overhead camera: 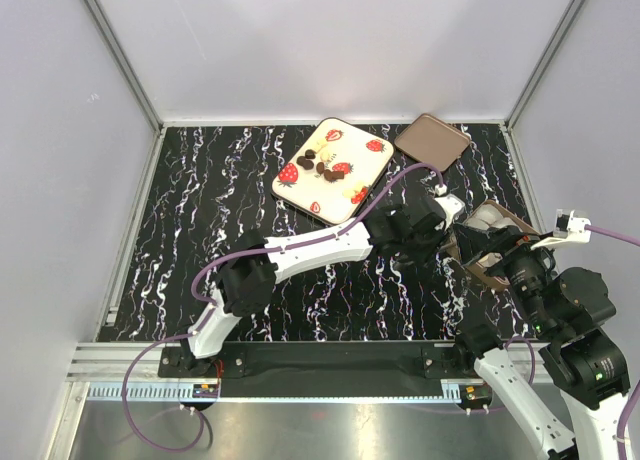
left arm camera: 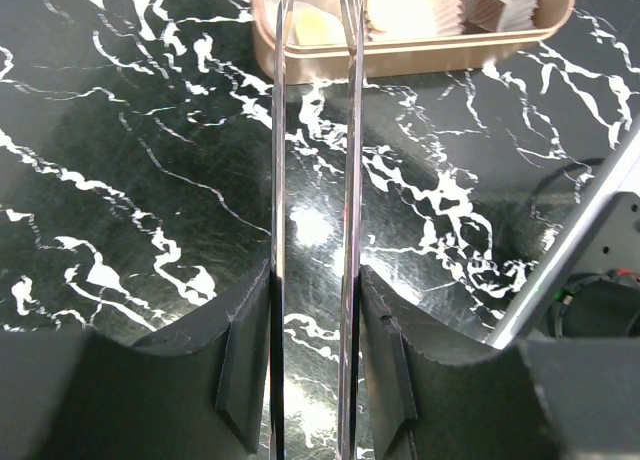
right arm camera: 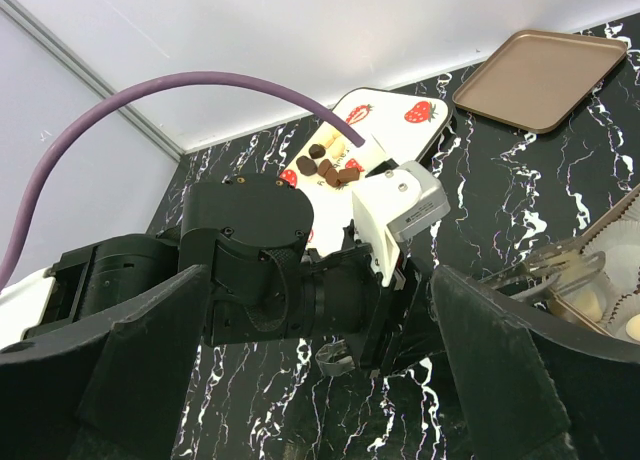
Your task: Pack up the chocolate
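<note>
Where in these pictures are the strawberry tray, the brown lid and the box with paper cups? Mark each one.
strawberry tray (overhead camera: 300, 192): top view, bare cream patch near its left corner.
brown lid (overhead camera: 432, 140): top view, middle of its flat face.
box with paper cups (left arm camera: 400, 58): left wrist view, its tan near wall.

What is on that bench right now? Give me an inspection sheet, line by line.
Surface: black marbled table, nothing spilled.
Job's things: chocolates lie loose on the strawberry tray; tan box holds paper cups, at least one with a cream candy.
Clutter: brown lid lies flat beyond the box.
Grippers: left claw grips metal tongs, with the tips apart at the box; right claw is wide open and empty.
Cables: purple cable loops along the left arm, snagging nothing.
Surroundings: plain grey walls.
</note>
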Action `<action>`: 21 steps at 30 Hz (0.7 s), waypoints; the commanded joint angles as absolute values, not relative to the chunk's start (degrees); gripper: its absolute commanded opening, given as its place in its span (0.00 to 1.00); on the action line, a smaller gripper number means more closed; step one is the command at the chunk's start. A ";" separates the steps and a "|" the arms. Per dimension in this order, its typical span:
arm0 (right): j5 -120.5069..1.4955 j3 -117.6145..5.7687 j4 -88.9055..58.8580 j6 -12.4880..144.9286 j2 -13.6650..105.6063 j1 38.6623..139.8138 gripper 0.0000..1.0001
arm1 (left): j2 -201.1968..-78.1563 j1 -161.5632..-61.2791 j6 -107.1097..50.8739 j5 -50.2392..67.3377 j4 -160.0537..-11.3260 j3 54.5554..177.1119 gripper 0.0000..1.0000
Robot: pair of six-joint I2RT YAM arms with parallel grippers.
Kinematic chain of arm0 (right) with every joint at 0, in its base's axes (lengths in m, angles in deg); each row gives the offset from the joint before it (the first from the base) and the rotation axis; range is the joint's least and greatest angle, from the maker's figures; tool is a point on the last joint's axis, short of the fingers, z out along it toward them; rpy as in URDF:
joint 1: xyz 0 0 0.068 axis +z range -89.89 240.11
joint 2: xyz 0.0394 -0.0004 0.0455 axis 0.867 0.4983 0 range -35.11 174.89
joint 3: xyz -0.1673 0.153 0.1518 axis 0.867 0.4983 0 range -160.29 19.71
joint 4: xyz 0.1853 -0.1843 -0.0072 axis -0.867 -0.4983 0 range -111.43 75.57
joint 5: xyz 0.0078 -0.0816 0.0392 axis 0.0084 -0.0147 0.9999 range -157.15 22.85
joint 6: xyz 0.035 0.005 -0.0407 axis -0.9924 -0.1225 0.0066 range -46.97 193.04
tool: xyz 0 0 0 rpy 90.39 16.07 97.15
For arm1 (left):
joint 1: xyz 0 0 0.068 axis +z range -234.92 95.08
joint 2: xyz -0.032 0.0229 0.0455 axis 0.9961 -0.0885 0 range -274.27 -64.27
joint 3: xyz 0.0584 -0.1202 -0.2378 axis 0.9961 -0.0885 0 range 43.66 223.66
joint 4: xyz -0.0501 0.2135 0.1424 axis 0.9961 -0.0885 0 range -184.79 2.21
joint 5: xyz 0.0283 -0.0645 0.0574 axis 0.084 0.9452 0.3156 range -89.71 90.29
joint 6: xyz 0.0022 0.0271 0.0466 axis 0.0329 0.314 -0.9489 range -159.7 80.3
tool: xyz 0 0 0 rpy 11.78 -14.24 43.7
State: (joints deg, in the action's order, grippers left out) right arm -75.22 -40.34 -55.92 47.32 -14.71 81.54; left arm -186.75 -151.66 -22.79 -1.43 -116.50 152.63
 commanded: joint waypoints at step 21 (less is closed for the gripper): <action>-75.67 -41.73 -54.86 47.02 -14.10 81.47 0.99 | -165.96 -131.16 -16.23 -18.00 -124.80 139.39 0.42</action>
State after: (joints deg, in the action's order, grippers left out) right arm -75.18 -40.45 -56.30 47.28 -14.75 81.54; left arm -168.06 -134.61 -18.90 -16.57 -124.70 143.26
